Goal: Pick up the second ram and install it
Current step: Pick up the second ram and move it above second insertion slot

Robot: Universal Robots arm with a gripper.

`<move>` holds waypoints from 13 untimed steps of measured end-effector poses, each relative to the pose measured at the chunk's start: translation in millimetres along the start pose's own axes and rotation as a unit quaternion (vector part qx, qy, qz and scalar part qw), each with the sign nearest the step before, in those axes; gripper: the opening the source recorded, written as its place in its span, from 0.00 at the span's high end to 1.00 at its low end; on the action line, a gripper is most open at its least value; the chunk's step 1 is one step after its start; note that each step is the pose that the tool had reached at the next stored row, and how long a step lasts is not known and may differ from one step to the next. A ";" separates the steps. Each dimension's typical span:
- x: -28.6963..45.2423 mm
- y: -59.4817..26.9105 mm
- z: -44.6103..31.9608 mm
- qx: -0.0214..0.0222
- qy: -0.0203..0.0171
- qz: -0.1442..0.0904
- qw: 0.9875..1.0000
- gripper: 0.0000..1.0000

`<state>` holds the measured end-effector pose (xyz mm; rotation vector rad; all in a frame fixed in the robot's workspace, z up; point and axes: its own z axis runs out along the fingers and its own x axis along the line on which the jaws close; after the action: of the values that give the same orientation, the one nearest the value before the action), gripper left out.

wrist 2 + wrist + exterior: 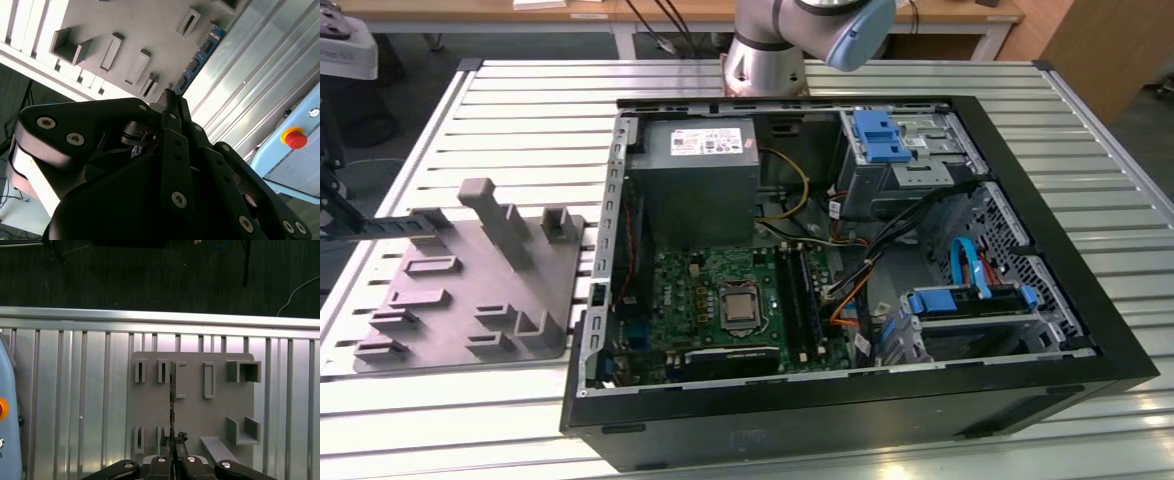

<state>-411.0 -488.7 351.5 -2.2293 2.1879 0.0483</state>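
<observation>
Your gripper (172, 440): fingers (181, 436) clenched on the second ram (172, 400), seen edge-on as a slim dark strip reaching out over the gray tray (215, 415) on the slatted desk (75, 400). Contact with tray: none. Open computer case (854, 410) sits just beside the tray, on the exterior view's right.

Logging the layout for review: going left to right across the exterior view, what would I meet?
Gray tray → motherboard → lower blue bracket
</observation>
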 end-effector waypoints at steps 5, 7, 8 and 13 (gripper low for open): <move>-0.2 0.1 -6.4 0.000 0.000 0.000 1.000 0.86; -0.3 0.1 -8.6 0.000 0.000 0.000 1.000 0.86; -0.3 0.1 -9.4 0.000 0.000 0.000 1.000 0.86; -1.4 0.1 -13.6 0.000 0.000 0.000 1.000 0.86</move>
<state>-411.0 -487.8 365.1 -2.2293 2.1878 0.0484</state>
